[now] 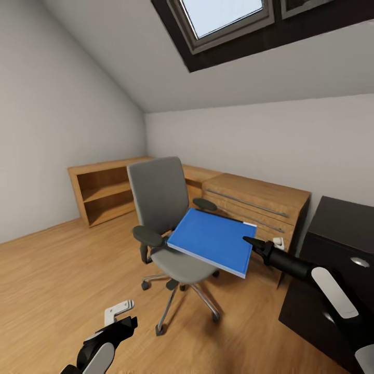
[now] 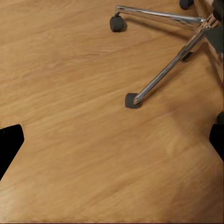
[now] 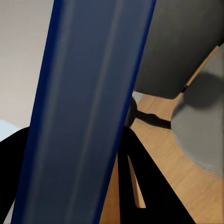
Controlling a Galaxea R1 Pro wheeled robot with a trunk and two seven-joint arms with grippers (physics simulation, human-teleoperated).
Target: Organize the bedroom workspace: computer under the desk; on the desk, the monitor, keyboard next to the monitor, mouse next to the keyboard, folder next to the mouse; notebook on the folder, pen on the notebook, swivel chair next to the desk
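Right hand (image 1: 249,242): pinching the folder (image 1: 213,240) at its 3 o'clock edge, tilted above the swivel chair (image 1: 166,223)
Left hand (image 1: 122,323): fingers spread, over floor

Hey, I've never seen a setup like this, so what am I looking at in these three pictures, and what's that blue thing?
This is a simulated two-armed robot on wheels, steered by a person.

The big picture comes from a camera on its head, looking into an attic bedroom. The right gripper holds a flat blue folder by its edge, lifted above the seat of the grey swivel chair. The left gripper hangs low over the wooden floor, holding nothing. Behind the chair stand light wood cabinets, and the black piece at the right edge looks like part of the desk.

The other two pictures come from cameras near each gripper. The left wrist view looks down at the floor and the chair's chrome legs, with its fingers spread wide. The right wrist view shows the folder's edge close up, between the dark fingers.
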